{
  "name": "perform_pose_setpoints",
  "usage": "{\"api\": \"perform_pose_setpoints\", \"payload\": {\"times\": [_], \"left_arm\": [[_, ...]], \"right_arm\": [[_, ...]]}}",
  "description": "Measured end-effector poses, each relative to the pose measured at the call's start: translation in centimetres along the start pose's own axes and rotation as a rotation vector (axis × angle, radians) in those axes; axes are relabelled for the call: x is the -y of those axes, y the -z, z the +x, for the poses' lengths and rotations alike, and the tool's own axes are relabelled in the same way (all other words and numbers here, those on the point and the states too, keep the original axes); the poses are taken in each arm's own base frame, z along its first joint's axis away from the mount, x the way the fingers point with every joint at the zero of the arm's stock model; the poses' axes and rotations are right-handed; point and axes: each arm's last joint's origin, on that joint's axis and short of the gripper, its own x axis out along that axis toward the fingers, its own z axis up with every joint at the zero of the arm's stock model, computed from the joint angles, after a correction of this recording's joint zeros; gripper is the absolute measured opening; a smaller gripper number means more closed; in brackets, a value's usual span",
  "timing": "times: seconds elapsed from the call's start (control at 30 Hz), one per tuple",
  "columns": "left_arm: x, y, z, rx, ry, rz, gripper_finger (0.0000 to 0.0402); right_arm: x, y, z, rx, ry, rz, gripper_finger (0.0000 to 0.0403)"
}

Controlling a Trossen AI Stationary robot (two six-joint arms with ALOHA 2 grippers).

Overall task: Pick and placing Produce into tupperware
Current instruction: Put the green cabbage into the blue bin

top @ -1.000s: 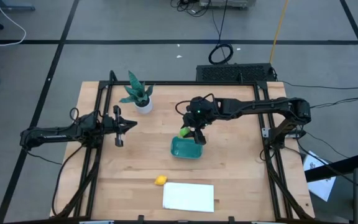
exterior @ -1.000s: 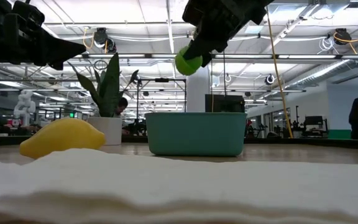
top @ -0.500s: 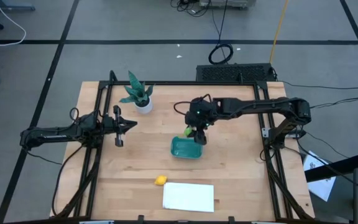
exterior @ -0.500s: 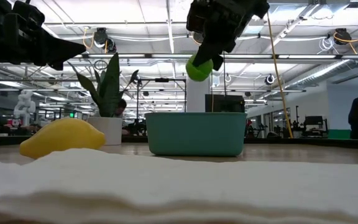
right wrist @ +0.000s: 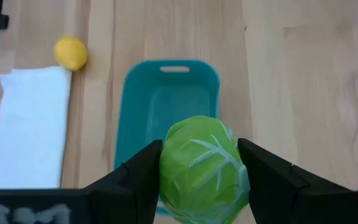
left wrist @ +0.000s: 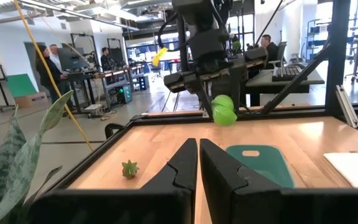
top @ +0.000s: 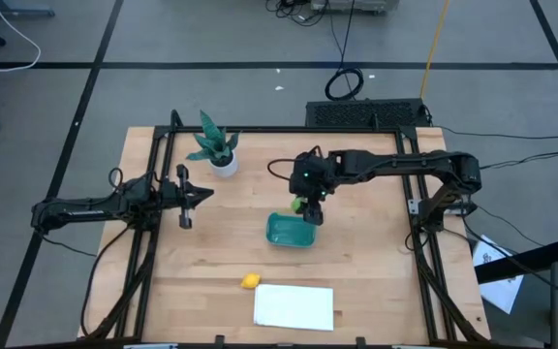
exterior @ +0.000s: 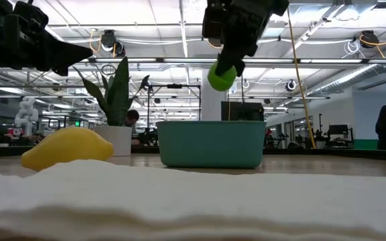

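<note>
My right gripper point(top: 308, 206) hangs over the far end of the teal tupperware point(top: 291, 231), shut on the light green ball point(top: 299, 204). The low view shows that ball point(exterior: 221, 75) well above the tupperware point(exterior: 211, 143). The yellow lemon-like piece point(top: 250, 281) lies on the wood beside the white sheet, nearer the table's near edge. No dark red piece shows. My left gripper point(top: 188, 194) waits shut above the table's left part, level, pointing right. My right gripper pinches the green ball point(right wrist: 204, 169) between its two fingers point(right wrist: 143, 171), one on each side of it. The fingers come from above, pointing down. The ball is lifted clear, hanging above the tupperware's far end point(right wrist: 174, 70).
A potted green plant point(top: 216, 147) stands at the far left. A flat white sheet point(top: 294, 306) lies at the near edge. A tiny green spiky piece point(left wrist: 129, 168) sits on the wood. Bare wood lies right of the tupperware. People show in the room behind.
My right gripper has carried the green ball a little toward the table's right and slightly down, from beside the tupperware's far left corner to over its far end. The ball has stayed in the hold.
</note>
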Motion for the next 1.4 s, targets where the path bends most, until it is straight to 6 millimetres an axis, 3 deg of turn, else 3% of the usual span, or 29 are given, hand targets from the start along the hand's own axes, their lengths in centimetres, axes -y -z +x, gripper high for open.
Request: {"api": "perform_pose_setpoints", "payload": {"times": [0.37, 0.87, 1.1, 1.4], "left_arm": [[0.0, 0.2, 0.0, -0.021, 0.003, 0.000, 0.0026], [0.0, 0.2, 0.0, -0.021, 0.003, 0.001, 0.0026], [0.0, 0.2, 0.0, -0.021, 0.003, 0.004, 0.0026], [0.0, 0.2, 0.0, -0.021, 0.003, 0.005, 0.0026]], "right_arm": [[-0.2, 0.4, 3.0, -0.083, -0.019, -0.028, 0.0181], [0.1, 1.3, 4.3, -0.072, -0.026, -0.062, 0.0181], [0.1, 1.7, 4.3, -0.098, -0.131, -0.006, 0.0181], [2.3, 2.0, 5.3, -0.124, -0.124, 0.062, 0.0181]]}}
